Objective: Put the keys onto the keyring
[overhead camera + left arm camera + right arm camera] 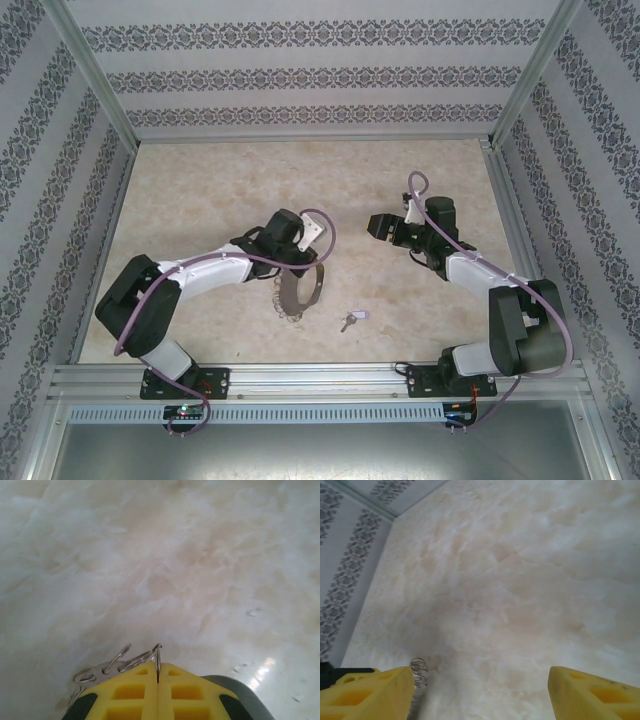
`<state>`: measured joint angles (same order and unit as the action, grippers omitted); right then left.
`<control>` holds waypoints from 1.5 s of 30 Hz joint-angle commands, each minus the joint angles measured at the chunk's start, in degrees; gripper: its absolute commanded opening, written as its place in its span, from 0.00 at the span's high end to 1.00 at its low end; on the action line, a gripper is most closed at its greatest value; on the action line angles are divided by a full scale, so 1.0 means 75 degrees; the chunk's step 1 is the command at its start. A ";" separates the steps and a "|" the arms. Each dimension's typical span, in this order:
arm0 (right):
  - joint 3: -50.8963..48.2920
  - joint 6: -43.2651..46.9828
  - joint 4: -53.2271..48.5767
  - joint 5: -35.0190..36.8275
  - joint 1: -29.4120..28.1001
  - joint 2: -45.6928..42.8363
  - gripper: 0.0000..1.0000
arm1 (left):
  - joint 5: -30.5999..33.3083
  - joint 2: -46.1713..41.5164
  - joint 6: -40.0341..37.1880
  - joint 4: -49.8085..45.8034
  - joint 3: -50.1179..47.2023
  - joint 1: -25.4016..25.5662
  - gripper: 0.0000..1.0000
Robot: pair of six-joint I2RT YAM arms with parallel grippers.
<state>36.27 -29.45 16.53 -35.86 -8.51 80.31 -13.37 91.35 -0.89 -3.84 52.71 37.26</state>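
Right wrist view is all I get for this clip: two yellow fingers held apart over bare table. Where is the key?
Observer: The key lies on the table near the front edge, about midway across.
Operator: And the keyring?
Observer: The left gripper is shut on the keyring, pinching its thin rim.
Operator: Is the key touching it?
Observer: No. Seen from above, the key lies apart from the keyring, off to its right.
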 commanded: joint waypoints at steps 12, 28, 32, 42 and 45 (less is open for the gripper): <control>0.0258 0.1019 0.0801 -0.1980 -0.0731 -0.0014 0.52 | -0.3292 0.0181 -0.1196 -0.1550 0.1601 -0.0524 1.00; 0.0403 0.1066 0.1071 -0.2676 -0.0994 -0.0235 0.78 | -0.3802 0.0254 -0.1557 -0.2239 0.2350 -0.0616 1.00; 0.0317 0.0955 0.1023 -0.2746 -0.1098 -0.0602 0.82 | -0.3808 0.0162 -0.1565 -0.2303 0.2454 -0.0652 1.00; 0.0249 0.0807 0.0895 -0.3161 -0.1372 -0.0913 0.85 | -0.3817 0.0004 -0.1789 -0.2727 0.2957 -0.0687 1.00; 0.0319 0.0822 0.0824 -0.3156 -0.1420 -0.0758 0.85 | -0.3819 -0.0033 -0.1835 -0.2791 0.3078 -0.0686 1.00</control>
<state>37.74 -22.98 22.46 -57.28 -18.46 74.02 -40.34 93.36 -12.49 -23.09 73.47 32.75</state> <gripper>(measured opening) 0.152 0.051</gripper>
